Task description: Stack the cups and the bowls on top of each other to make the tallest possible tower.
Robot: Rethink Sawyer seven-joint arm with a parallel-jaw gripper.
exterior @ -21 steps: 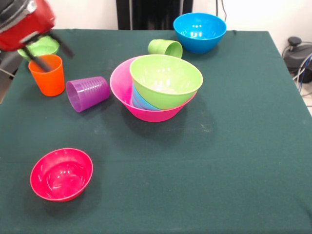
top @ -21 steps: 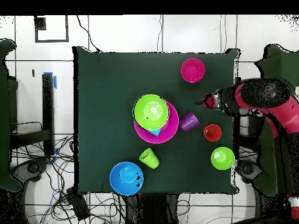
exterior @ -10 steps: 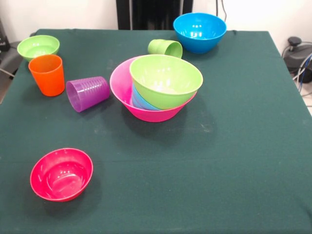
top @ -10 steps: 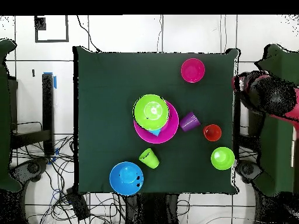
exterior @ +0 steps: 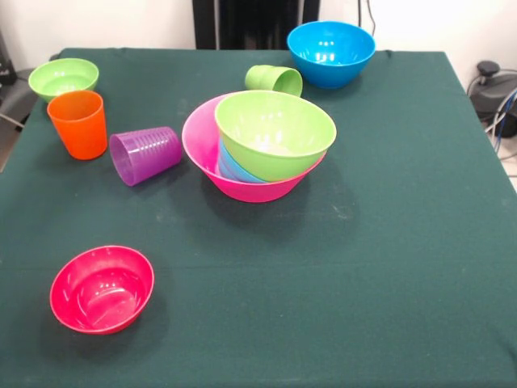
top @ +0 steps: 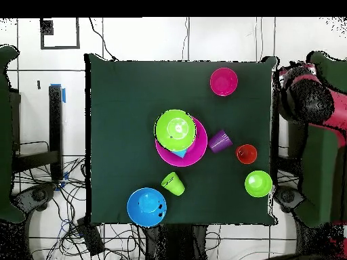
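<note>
A: Stacking tip? The tower, green bowl tilted in the pink bowl, sits mid-table.

B: Level that first, then add the orange cup. The arm is off-table; can't tell its grip.

— Where does the tower stand?
— Mid-bench. In the front view, a tipped cup lies left of it, an upright cup further left, another tipped cup behind.
</note>
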